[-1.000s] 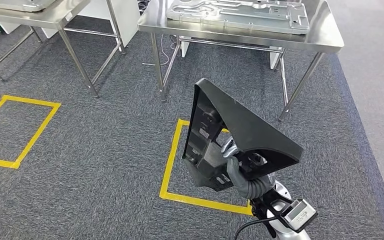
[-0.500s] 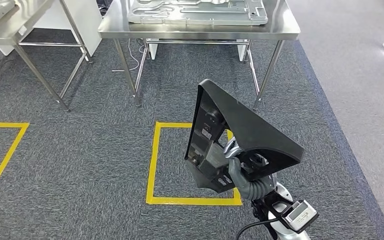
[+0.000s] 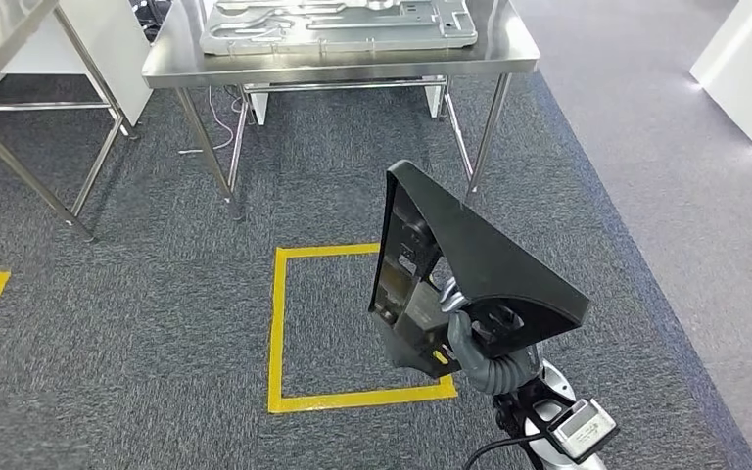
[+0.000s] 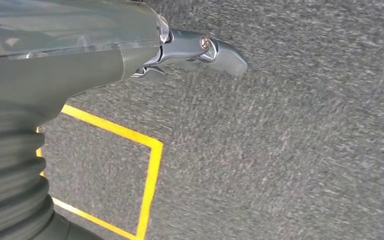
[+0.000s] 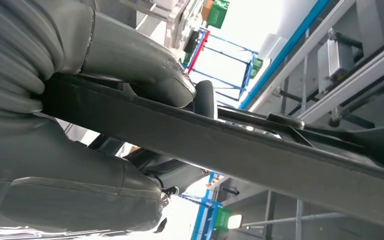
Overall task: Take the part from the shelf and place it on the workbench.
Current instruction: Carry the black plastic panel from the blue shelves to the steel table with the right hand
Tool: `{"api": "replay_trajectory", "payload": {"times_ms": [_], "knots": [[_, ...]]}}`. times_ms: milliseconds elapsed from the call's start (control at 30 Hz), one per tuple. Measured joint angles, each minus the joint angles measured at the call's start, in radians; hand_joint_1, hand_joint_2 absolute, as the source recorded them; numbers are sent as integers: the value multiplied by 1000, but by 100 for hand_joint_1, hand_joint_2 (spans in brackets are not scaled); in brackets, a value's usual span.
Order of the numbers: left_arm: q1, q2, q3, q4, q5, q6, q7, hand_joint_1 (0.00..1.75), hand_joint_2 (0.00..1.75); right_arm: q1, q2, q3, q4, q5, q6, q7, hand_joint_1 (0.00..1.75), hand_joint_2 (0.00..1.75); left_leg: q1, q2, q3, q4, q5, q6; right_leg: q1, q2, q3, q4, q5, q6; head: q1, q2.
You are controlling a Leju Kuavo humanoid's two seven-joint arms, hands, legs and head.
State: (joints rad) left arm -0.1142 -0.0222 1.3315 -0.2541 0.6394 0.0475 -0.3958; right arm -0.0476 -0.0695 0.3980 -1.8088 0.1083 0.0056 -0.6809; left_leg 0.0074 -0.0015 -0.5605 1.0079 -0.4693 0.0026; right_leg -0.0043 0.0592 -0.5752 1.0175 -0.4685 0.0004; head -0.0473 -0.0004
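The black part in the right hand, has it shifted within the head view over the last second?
No. The black part sits where it was, gripped by the right hand. The camera turned: the workbench and yellow floor square slid left.
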Motion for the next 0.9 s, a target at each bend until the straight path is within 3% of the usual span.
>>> {"api": "replay_trajectory", "payload": {"times_ms": [67,100,167,200,233,267,333,400,500,567,600,667,733,767,800,867,900], "knots": [[0,0,0,0,0,-3,0,0,175,1,-1,0,-4,0,-6,0,175,175,5,4,5,-9,4,12,0,-15,-9,26,-18,10,0,0],[0,0,0,0,0,-3,0,0,175,2,-3,0,-7,0,-9,0,175,175,7,6,8,-13,6,17,0,-27,-28,66,-41,15,0,0],[3,0,0,0,0,-4,0,0,175,4,-5,0,-10,0,-10,0,175,175,6,11,11,-13,3,22,-4,-45,-95,194,-100,22,0,0],[4,0,0,0,0,-4,0,0,175,7,-6,0,-10,0,-10,0,175,175,5,13,12,-13,0,22,-6,-48,-129,252,-117,25,0,0],[5,0,0,0,0,-4,0,0,175,10,-7,1,-11,1,-10,0,175,175,5,14,14,-13,-2,21,-8,-50,-148,281,-116,27,0,0],[5,0,0,0,0,-4,-1,0,175,12,-7,1,-11,2,-10,0,175,175,5,15,18,-12,-6,19,-10,-51,-147,270,-94,28,0,0],[5,-1,0,0,0,-3,-1,0,175,14,-9,2,-12,3,-10,0,175,175,6,16,30,-12,-16,13,-12,-59,-94,149,-17,27,0,0],[5,-1,0,0,0,-2,-1,0,175,14,-9,4,-15,3,-9,0,175,175,2,16,40,-10,-27,2,-9,-66,-39,36,21,19,0,0],[5,-1,0,0,0,1,-2,0,175,14,-10,6,-17,3,-8,0,175,175,-1,21,47,-13,-38,-15,-4,-62,-25,9,12,-1,0,0],[4,-1,0,0,0,2,-4,0,175,13,-11,7,-20,3,-8,0,175,175,2,21,44,17,-56,-26,-6,-58,-14,4,6,-16,0,0],[4,-1,0,0,0,2,-4,0,175,13,-11,9,-21,3,-8,0,175,175,3,18,29,58,-75,-31,-7,-57,-7,1,3,-22,0,0],[6,-1,0,0,0,2,-6,0,175,12,-11,12,-21,2,-8,0,175,175,4,13,-39,190,-126,-34,-5,-55,5,0,-6,-32,0,0],[9,0,0,0,0,3,-7,0,175,13,-12,13,-21,2,-9,0,175,175,4,12,-110,290,-145,-34,0,-49,15,1,-16,-35,0,0],[10,0,0,0,0,3,-7,0,175,14,-12,14,-21,2,-9,0,175,175,4,12,-123,290,-126,-30,2,-46,23,1,-22,-36,0,0],[12,0,0,0,0,3,-7,0,175,14,-12,14,-21,2,-10,0,175,175,3,11,-118,254,-89,-25,5,-43,32,1,-28,-36,0,0],[12,2,0,0,0,4,-7,0,175,14,-12,14,-22,3,-10,0,175,175,-3,11,-74,123,-4,-7,9,-40,53,-1,-42,-35,0,0],[11,3,0,0,0,4,-7,0,175,14,-12,14,-23,3,-11,0,175,175,-8,10,-52,68,17,2,11,-39,60,-2,-49,-31,0,0]]}}
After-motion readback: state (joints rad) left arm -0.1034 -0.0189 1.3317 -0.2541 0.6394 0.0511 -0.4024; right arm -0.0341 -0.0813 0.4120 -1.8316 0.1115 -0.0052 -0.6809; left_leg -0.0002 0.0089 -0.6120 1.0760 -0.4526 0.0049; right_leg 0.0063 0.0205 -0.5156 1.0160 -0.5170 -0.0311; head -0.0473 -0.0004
